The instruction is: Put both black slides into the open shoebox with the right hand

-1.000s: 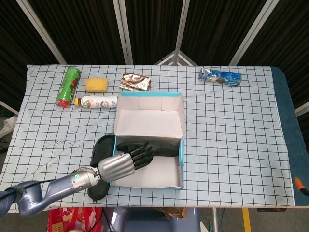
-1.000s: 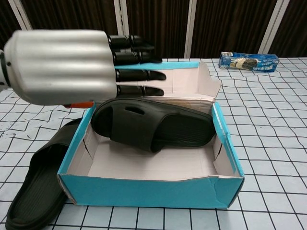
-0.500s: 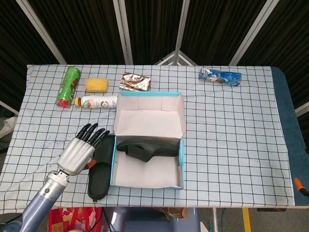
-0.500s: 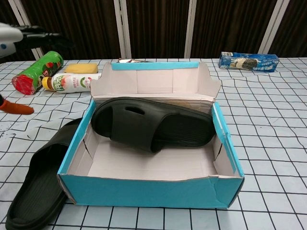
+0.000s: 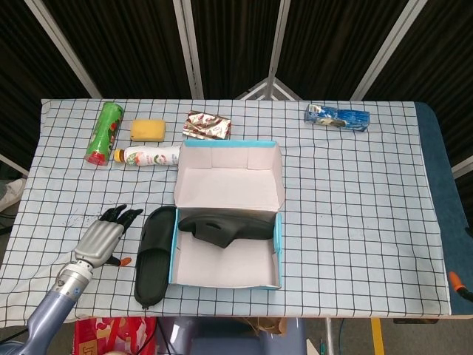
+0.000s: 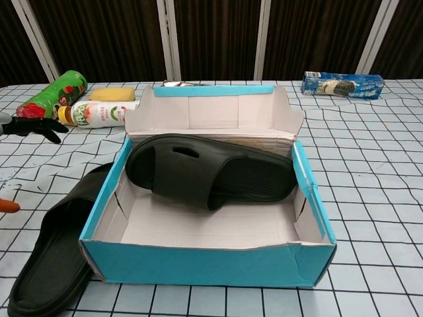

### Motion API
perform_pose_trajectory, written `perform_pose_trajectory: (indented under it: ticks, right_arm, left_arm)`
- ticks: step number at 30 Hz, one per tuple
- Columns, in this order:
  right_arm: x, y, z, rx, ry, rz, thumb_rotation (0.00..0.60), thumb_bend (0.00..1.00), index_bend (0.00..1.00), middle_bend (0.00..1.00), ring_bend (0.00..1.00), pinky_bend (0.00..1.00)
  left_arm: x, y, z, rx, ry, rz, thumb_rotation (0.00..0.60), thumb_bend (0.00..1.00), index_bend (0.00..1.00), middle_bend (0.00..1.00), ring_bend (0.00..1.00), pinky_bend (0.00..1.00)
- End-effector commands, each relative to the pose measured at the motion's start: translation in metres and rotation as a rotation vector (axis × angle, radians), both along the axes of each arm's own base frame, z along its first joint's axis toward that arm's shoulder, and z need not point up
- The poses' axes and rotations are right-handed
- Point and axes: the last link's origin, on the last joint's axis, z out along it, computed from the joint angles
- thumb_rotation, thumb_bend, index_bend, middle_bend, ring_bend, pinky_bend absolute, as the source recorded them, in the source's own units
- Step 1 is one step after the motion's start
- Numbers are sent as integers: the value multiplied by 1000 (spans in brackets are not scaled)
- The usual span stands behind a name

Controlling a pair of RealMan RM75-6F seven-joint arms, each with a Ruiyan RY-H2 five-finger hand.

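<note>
One black slide (image 5: 222, 225) (image 6: 205, 173) lies tilted inside the open blue shoebox (image 5: 278, 244) (image 6: 211, 264), leaning on its back wall. The other black slide (image 5: 154, 255) (image 6: 56, 254) lies flat on the cloth against the box's left side. My left hand (image 5: 103, 237) hovers left of that slide with its fingers spread and nothing in it. Its dark fingers and orange thumb tip show at the left edge of the chest view. A small orange tip (image 5: 458, 281) at the right edge is all that may show of my right hand.
Along the far side lie a green can (image 5: 102, 132), a yellow sponge (image 5: 148, 129), a white bottle (image 5: 151, 156), a foil packet (image 5: 207, 124) and a blue cookie pack (image 5: 338, 116). The box's lid (image 5: 229, 174) stands open toward the back.
My left hand has drawn back from over the box, moving left and toward the table's front-left corner. Both slides and the box have stayed put.
</note>
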Motion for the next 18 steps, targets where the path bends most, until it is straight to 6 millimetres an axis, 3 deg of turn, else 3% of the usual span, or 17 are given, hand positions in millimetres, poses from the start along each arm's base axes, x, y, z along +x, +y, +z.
perform_pose_trajectory:
  ticks: [1,10,18]
  right_arm:
    - [0,0,-1,3,2,-1,600,349,105,69,46,0]
    - [-1,-1,-1,10,3,-11,600,348,105,69,46,0]
    - [-1,-2,-2,14,7,-13,600,348,105,69,46,0]
  left_arm:
    - [7,9,-2,-37,-49,45,600,220,67,127,0,92]
    - [19,38,5,-120,45,70,600,220,67,123,0,76]
    - [27,43,-7,-207,163,46,600,221,67,128,0,64]
